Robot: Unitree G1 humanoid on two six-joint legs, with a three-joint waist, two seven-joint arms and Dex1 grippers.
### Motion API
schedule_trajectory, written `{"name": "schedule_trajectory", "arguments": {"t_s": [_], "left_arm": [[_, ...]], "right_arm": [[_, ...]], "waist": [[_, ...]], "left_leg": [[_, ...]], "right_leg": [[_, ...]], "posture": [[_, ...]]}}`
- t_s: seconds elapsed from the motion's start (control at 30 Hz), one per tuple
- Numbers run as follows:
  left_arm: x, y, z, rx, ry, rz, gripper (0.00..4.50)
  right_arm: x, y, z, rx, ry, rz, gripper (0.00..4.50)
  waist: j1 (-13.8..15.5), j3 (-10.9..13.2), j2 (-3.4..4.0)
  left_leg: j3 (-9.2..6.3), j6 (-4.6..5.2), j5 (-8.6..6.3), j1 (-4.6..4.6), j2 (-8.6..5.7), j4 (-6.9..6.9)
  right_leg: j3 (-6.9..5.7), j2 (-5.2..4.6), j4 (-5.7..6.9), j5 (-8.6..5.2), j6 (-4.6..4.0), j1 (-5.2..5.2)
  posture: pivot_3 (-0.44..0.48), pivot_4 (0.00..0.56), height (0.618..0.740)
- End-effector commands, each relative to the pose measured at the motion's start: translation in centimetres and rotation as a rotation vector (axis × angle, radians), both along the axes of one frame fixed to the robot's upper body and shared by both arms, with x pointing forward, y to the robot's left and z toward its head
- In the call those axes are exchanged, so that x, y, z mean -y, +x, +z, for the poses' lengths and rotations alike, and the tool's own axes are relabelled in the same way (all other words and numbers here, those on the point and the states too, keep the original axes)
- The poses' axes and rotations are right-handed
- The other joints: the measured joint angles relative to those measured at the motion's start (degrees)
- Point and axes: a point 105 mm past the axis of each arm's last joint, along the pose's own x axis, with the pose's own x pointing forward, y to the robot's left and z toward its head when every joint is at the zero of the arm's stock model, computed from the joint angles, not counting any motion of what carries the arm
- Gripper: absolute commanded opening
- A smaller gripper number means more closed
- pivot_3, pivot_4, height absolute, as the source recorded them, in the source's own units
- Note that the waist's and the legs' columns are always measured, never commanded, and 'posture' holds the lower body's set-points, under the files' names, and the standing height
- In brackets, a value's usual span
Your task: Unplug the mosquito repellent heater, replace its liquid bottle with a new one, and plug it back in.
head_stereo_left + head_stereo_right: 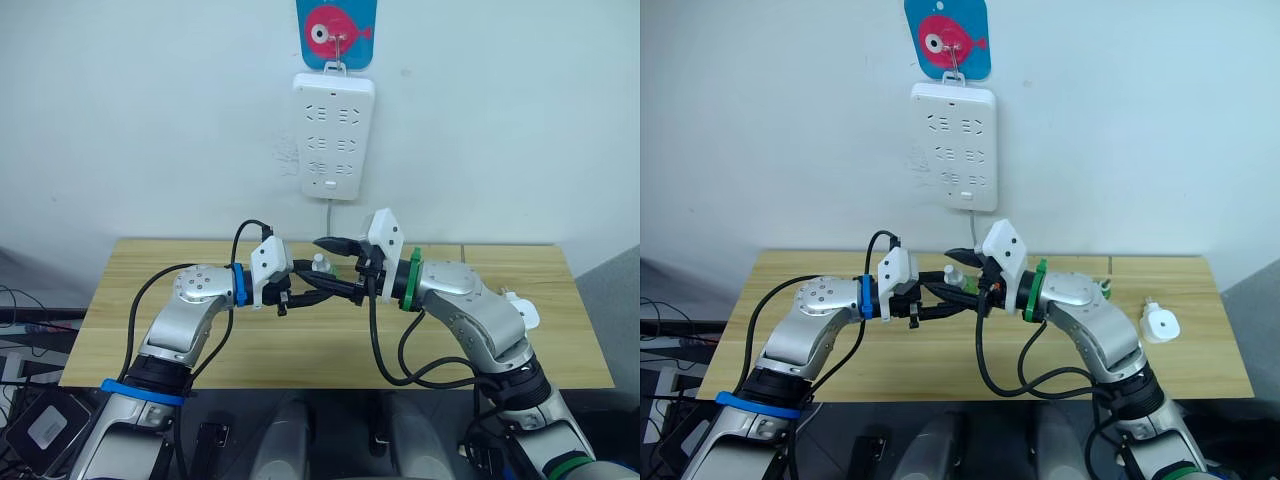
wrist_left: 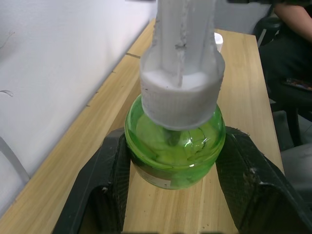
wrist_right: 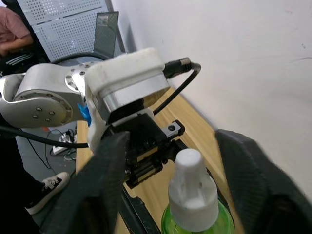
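The heater [image 1: 1159, 324] is lying unplugged on the table [image 1: 940, 352], out near the right edge and well apart from both grippers. It is resting beside the right arm, a small white rounded body with a dark round hole in its face.

Above the middle of the table, the bottle [image 2: 174, 153] — green liquid under a white cap [image 3: 193, 190] — is being held upright in the air. The left gripper [image 2: 173, 180] is clamping it, one black finger pressing each side of the green body.

The right gripper [image 3: 170, 190] is facing the left one from the right, its fingers [image 3: 105, 185] spread wide on either side of the cap and not touching it. In the eye views the two grippers are meeting at table centre, with the cap showing between them.

Behind, on the far wall, a white power strip [image 1: 334, 135] is hanging from a hook on a blue plate with a pink fish [image 1: 337, 33] — its sockets look empty and its cord is dropping behind the table. In the wrist views a person is sitting in the background.
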Motion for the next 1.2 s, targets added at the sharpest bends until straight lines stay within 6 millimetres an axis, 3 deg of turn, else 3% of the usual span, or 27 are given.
{"name": "schedule_trajectory", "arguments": {"t_s": [0.03, 0.17, 0.3, 0.5, 0.6, 0.7, 0.8, 0.87, 0.97, 1.2], "left_arm": [[0.5, -0.5, 0.6, 0.032, -0.01, -0.03, 2.2], [0.5, -0.6, 0.5, 0.031, -0.011, -0.029, 2.2], [0.4, -0.6, 0.4, 0.028, -0.009, -0.025, 2.2], [-0.5, -0.4, -0.5, 0.012, 0.003, 0.004, 2.2], [-1.4, -0.3, -1.6, 0.001, 0.016, 0.042, 2.2], [-1.7, -0.1, -1.6, 0.019, 0.013, 0.06, 2.2], [-0.9, 0.3, 0.0, 0.057, -0.037, 0.07, 2.2], [-0.3, 0.4, 1.4, 0.08, -0.077, 0.079, 2.2], [0.4, 0.1, 2.8, 0.103, -0.103, 0.07, 2.2], [0.5, -1.0, 3.3, 0.08, -0.08, 0.052, 2.2]], "right_arm": [[-0.1, -0.2, 0.9, 0.058, 0.014, 0.015, 1.66], [-0.2, -0.5, 1.0, 0.06, 0.02, 0.033, 0.28], [-0.3, -1.1, 2.5, 0.084, 0.082, 0.061, 0.27], [1.2, -1.6, 9.5, 0.099, 0.334, 0.05, 0.27], [3.1, -0.6, 10.6, 0.09, 0.356, -0.041, 0.27], [5.8, 1.8, 8.5, 0.105, 0.294, -0.254, 0.27], [9.1, 4.5, 4.1, 0.178, 0.145, -0.523, 0.27], [10.5, 5.2, 1.4, 0.238, 0.052, -0.605, 0.27], [12.5, 6.2, -1.1, 0.187, 0.09, -0.75, 0.27], [13.3, 7.0, -7.0, 0.117, 0.095, -0.857, 0.27]], "waist": [[0.0, 0.0, 0.0], [0.0, 0.0, 0.0], [0.0, 0.0, 0.0], [0.0, 0.0, 0.01], [0.0, 0.0, 0.01], [0.3, 0.0, 0.01], [0.5, 0.0, 0.0], [0.3, 0.1, -0.01], [-0.3, 0.6, 0.03], [-1.6, 2.4, 0.1]], "left_leg": [[-0.01, 0.0, 0.0, 0.0, 0.0, 0.0], [0.0, 0.0, 0.0, 0.0, 0.01, 0.0], [0.0, 0.0, 0.0, 0.0, 0.01, 0.0], [-0.01, 0.0, 0.0, 0.0, 0.02, 0.0], [-0.08, 0.0, 0.0, 0.01, 0.02, 0.0], [-0.11, 0.01, -0.01, -0.01, -0.01, -0.06], [-0.1, 0.02, -0.01, -0.13, -0.06, -0.04], [0.0, 0.04, -0.02, -0.13, -0.06, -0.04], [0.08, 0.05, -0.02, -0.09, 0.0, -0.03], [0.26, 0.12, -0.05, 0.15, 0.18, -0.07]], "right_leg": [[0.0, 0.0, 0.0, 0.0, 0.0, 0.0], [0.0, 0.0, 0.0, 0.0, 0.0, 0.0], [0.0, 0.0, 0.01, 0.0, 0.0, 0.0], [0.01, 0.0, 0.01, 0.0, 0.0, -0.02], [-0.03, 0.0, -0.01, 0.02, -0.04, 0.01], [-0.04, -0.02, -0.07, 0.02, -0.04, 0.01], [-0.03, -0.03, -0.06, 0.02, -0.04, -0.04], [0.03, -0.03, -0.05, 0.02, -0.03, -0.06], [0.04, -0.02, 0.0, 0.02, -0.03, -0.03], [0.09, 0.06, 0.14, 0.02, -0.04, 0.04]], "posture": [[0.096, 0.252, 0.74], [0.097, 0.253, 0.74], [0.097, 0.253, 0.74], [0.094, 0.254, 0.74], [0.087, 0.259, 0.74], [0.083, 0.27, 0.74], [0.077, 0.297, 0.74], [0.075, 0.322, 0.74], [0.079, 0.366, 0.74], [0.09, 0.41, 0.74]]}}
